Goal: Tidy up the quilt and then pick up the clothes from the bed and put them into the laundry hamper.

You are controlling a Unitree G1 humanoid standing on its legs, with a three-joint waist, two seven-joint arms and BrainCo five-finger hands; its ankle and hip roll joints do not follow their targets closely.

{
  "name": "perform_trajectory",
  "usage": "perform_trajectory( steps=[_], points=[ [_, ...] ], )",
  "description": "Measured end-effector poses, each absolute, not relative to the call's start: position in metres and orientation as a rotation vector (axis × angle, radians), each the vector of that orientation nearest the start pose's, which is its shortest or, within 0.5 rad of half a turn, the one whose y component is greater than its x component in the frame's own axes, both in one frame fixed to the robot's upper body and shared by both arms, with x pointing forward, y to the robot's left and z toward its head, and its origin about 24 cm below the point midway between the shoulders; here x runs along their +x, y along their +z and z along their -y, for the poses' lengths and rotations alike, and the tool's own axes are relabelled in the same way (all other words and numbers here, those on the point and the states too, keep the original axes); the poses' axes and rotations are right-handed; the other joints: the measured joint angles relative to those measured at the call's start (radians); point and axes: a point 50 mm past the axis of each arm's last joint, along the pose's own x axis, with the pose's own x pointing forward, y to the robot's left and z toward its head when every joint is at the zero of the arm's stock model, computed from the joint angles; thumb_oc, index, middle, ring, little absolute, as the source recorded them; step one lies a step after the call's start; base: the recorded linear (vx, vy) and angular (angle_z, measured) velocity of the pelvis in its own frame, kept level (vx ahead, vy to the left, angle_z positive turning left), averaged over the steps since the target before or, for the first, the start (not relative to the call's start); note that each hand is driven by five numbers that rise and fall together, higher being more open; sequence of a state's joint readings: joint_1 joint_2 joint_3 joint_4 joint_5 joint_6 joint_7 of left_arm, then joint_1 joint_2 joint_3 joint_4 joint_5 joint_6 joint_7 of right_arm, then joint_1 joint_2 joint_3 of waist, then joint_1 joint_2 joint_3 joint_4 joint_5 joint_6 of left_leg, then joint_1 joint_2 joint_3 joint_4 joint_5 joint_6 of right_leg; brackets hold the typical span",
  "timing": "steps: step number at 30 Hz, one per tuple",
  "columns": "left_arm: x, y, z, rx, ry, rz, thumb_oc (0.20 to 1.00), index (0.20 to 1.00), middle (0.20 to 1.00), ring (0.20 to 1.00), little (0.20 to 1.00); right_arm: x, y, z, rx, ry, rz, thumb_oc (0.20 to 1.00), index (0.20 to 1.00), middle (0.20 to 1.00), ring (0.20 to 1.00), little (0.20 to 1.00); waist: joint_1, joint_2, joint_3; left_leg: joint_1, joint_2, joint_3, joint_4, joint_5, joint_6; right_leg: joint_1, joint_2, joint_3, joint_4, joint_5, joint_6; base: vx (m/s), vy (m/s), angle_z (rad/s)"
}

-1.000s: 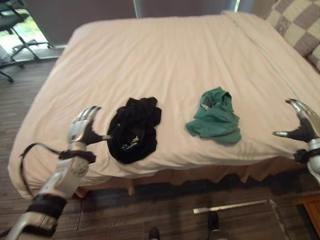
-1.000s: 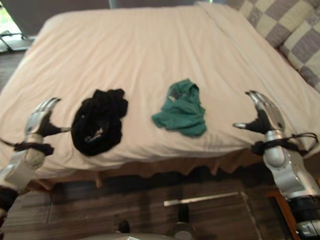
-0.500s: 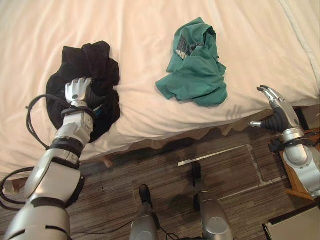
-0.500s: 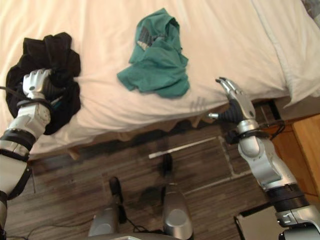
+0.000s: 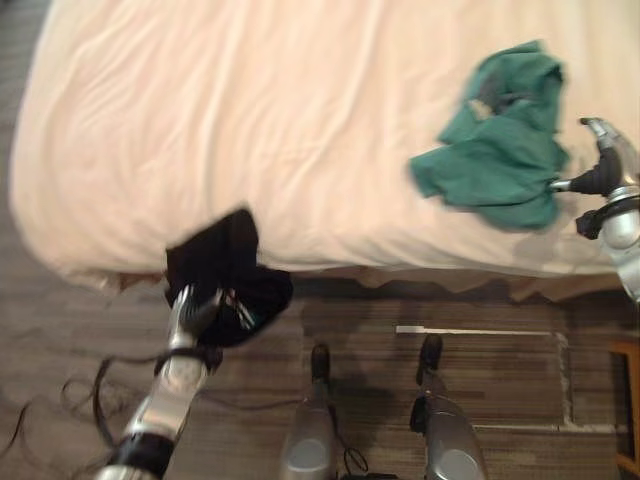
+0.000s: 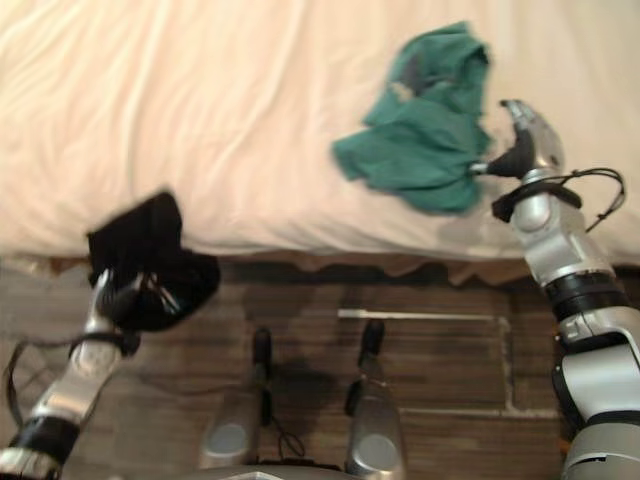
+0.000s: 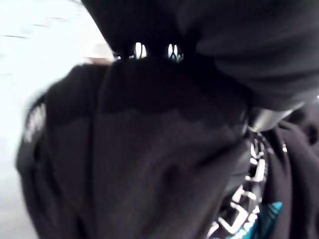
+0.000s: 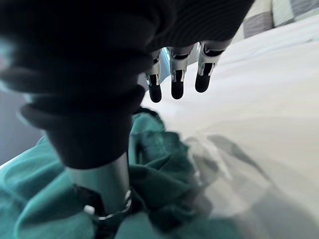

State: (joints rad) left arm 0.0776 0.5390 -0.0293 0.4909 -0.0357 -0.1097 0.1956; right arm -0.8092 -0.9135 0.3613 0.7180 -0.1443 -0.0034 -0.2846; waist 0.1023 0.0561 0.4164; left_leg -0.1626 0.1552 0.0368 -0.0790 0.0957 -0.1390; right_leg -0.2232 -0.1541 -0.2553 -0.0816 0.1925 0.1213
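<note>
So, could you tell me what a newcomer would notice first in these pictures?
Probably the black garment, gripped in the left hand and hanging off the bed's edge over the floor. Next, the crumpled green garment lying near the bed's right side, with the open right hand poised right beside it.

Bedroom: bed (image 5: 250, 120), strewn clothes (image 5: 495, 150)

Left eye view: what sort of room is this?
Probably a bedroom: a wide bed under a cream quilt, a crumpled green garment on it, and dark wood-look plank flooring beside it.
</note>
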Motion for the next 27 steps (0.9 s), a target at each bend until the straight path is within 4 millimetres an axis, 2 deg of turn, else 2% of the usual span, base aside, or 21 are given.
perform_trajectory(
  steps=[2,3,4,5,6,10,11,13,15,17,18,19,20,21,22,23,24,25,26,27],
  points=[
    [0.175,-0.043,-0.309,0.484,0.301,-0.492,0.2,0.2,0.2,0.2,0.2,0.355,0.201,0.337,-1.072,-0.494,0.064,1.0,1.0,1.0,1.0,1.0,0.049,0.006,0.005,-0.019,-0.007,-0.031,0.0,0.01,0.003,0.002,-0.008,-0.025,0.0,-0.002,0.001,-0.02,-0.069,0.48],
    [0.168,-0.048,-0.31,0.473,0.305,-0.521,0.2,0.2,0.2,0.2,0.2,0.356,0.194,0.346,-1.013,-0.539,0.004,1.0,1.0,1.0,1.0,1.0,0.058,0.005,0.007,-0.032,-0.009,-0.054,0.0,0.016,0.003,0.003,-0.012,-0.043,0.0,-0.003,0.0,-0.03,-0.073,0.56],
    [0.162,-0.051,-0.311,0.475,0.303,-0.544,0.2,0.2,0.2,0.2,0.2,0.355,0.189,0.354,-0.955,-0.577,-0.038,0.426,0.426,0.426,0.426,0.426,0.079,0.011,0.01,-0.045,-0.015,-0.078,0.0,0.023,0.003,0.007,-0.019,-0.067,0.0,-0.005,0.001,-0.04,-0.068,0.55],
    [0.161,-0.052,-0.311,0.475,0.302,-0.547,0.2,0.2,0.2,0.2,0.2,0.353,0.188,0.36,-0.929,-0.603,-0.058,0.2,0.2,0.2,0.2,0.2,0.092,0.014,0.011,-0.048,-0.02,-0.084,0.0,0.026,0.004,0.01,-0.021,-0.074,0.0,-0.007,0.003,-0.04,-0.058,0.53],
    [0.159,-0.054,-0.31,0.47,0.293,-0.558,0.2,0.2,0.2,0.2,0.2,0.35,0.181,0.37,-0.882,-0.64,-0.117,0.2,0.2,0.2,0.2,0.2,0.1,0.016,0.012,-0.046,-0.027,-0.107,0.0,0.032,0.004,0.026,-0.027,-0.092,0.0,-0.008,0.003,-0.02,-0.016,0.36],
    [0.171,-0.05,-0.303,0.464,0.245,-0.527,0.2,0.2,0.2,0.2,0.2,0.353,0.172,0.364,-0.891,-0.617,-0.158,0.2,0.2,0.2,0.2,0.2,0.099,0.011,0.01,-0.034,-0.028,-0.131,0.0,0.035,0.002,0.056,-0.03,-0.118,0.0,-0.016,0.011,-0.01,0.004,0.21],
    [0.18,-0.048,-0.295,0.451,0.223,-0.501,0.2,0.2,0.2,0.2,0.2,0.359,0.166,0.348,-0.879,-0.569,-0.127,0.2,0.2,0.2,0.2,0.2,0.093,0.011,0.01,-0.026,-0.026,-0.131,0.0,0.031,-0.003,0.064,-0.027,-0.115,0.0,-0.016,0.011,0.04,-0.028,-0.04],
    [0.187,-0.045,-0.288,0.437,0.204,-0.469,0.2,0.2,0.2,0.2,0.2,0.363,0.156,0.33,-0.842,-0.511,-0.089,0.2,0.2,0.2,0.2,0.2,0.088,0.008,0.009,-0.014,-0.021,-0.128,0.0,0.029,-0.006,0.071,-0.021,-0.109,0.0,-0.016,0.011,0.04,-0.068,-0.15],
    [0.191,-0.042,-0.28,0.407,0.201,-0.439,0.2,0.2,0.2,0.2,0.2,0.357,0.134,0.276,-0.815,-0.294,0.031,0.2,0.2,0.2,0.2,0.2,0.088,0.002,0.005,0.029,-0.003,-0.112,0.0,0.031,-0.006,0.1,-0.001,-0.094,0.0,-0.018,0.008,0.07,-0.106,-0.32],
    [0.195,-0.041,-0.273,0.384,0.183,-0.419,0.2,0.2,0.2,0.2,0.2,0.357,0.112,0.23,-0.73,-0.107,0.053,0.2,0.2,0.2,0.2,0.2,0.086,0.003,0.002,0.058,0.012,-0.104,0.0,0.024,-0.014,0.13,0.013,-0.093,0.0,-0.028,-0.007,0.05,-0.105,-0.07],
    [0.203,-0.04,-0.26,0.339,0.163,-0.386,0.2,0.2,0.2,0.2,0.2,0.346,0.096,0.204,-0.613,-0.013,0.058,0.2,0.2,0.2,0.2,0.2,0.091,0.014,-0.003,0.053,0.016,-0.116,0.01,0.022,-0.019,0.163,0.019,-0.124,0.0,-0.03,-0.01,-0.03,-0.036,0.63],
    [0.211,-0.04,-0.247,0.304,0.141,-0.364,0.2,0.2,0.2,0.2,0.2,0.336,0.084,0.201,-0.569,0.021,0.048,0.2,0.2,0.2,0.2,0.2,0.081,0.023,-0.012,0.032,0.011,-0.118,0.029,0.025,-0.025,0.182,0.006,-0.173,0.0,-0.038,-0.013,-0.04,0.083,1.2],
    [0.213,-0.041,-0.238,0.287,0.119,-0.359,0.2,0.2,0.2,0.2,0.2,0.33,0.071,0.195,-0.55,0.065,0.022,0.2,0.2,0.2,0.2,0.2,0.067,0.034,-0.041,0.01,0.012,-0.109,0.03,0.021,-0.015,0.191,0.004,-0.215,0.001,-0.064,-0.012,0.03,0.067,1.55],
    [0.22,-0.041,-0.229,0.286,0.078,-0.361,0.2,0.2,0.2,0.2,0.2,0.323,0.056,0.175,-0.489,0.152,-0.014,0.2,0.2,0.2,0.2,0.2,0.08,0.039,-0.069,-0.018,0.037,0.023,0.021,-0.045,0.013,0.205,-0.02,-0.275,0.029,-0.07,-0.005,-0.07,0.196,2.25],
    [0.229,-0.039,-0.222,0.264,0.067,-0.353,0.2,0.2,0.2,0.2,0.2,0.311,0.045,0.172,-0.432,0.16,-0.039,0.2,0.2,0.2,0.2,0.2,0.037,0.012,-0.082,-0.031,0.094,0.352,0.059,-0.159,-0.009,0.237,-0.085,-0.395,0.047,-0.076,-0.009,-0.05,0.123,2.45],
    [0.233,-0.038,-0.218,0.254,0.062,-0.341,0.2,0.2,0.2,0.2,0.2,0.305,0.04,0.171,-0.419,0.176,-0.055,0.2,0.2,0.2,0.2,0.2,0.023,-0.003,-0.096,-0.052,0.109,0.423,0.087,-0.146,0.006,0.264,-0.115,-0.451,0.054,-0.08,-0.011,-0.05,0.156,3.17],
    [0.235,-0.035,-0.211,0.244,0.041,-0.318,0.2,0.2,0.2,0.2,0.2,0.295,0.032,0.161,-0.42,0.252,-0.077,0.2,0.2,0.2,0.2,0.2,0.003,-0.002,-0.14,-0.07,0.191,0.602,0.163,-0.091,0.041,0.327,-0.146,-0.557,0.074,-0.08,-0.014,0.1,0.122,2.82],
    [0.23,-0.04,-0.21,0.243,0.035,-0.335,0.2,0.2,0.2,0.2,0.2,0.287,0.028,0.158,-0.399,0.276,-0.081,0.2,0.2,0.2,0.2,0.2,-0.014,0.003,-0.18,-0.068,0.202,0.625,0.193,-0.064,0.057,0.375,-0.156,-0.577,0.083,-0.081,-0.013,0.26,0.299,2.96],
    [0.212,-0.051,-0.213,0.242,0.041,-0.387,0.2,0.2,0.2,0.2,0.2,0.277,0.022,0.157,-0.366,0.288,-0.094,0.2,0.2,0.2,0.2,0.2,-0.015,0.016,-0.253,-0.038,0.189,0.636,0.198,-0.003,0.108,0.434,-0.178,-0.589,0.107,-0.081,-0.013,0.28,0.329,2.0],
    [0.205,-0.055,-0.214,0.24,0.048,-0.41,0.2,0.2,0.2,0.2,0.2,0.272,0.021,0.157,-0.351,0.287,-0.096,0.2,0.2,0.2,0.2,0.2,-0.012,0.023,-0.286,-0.016,0.172,0.636,0.201,0.018,0.135,0.459,-0.188,-0.586,0.127,-0.08,-0.013,0.24,0.247,1.69]
  ],
)
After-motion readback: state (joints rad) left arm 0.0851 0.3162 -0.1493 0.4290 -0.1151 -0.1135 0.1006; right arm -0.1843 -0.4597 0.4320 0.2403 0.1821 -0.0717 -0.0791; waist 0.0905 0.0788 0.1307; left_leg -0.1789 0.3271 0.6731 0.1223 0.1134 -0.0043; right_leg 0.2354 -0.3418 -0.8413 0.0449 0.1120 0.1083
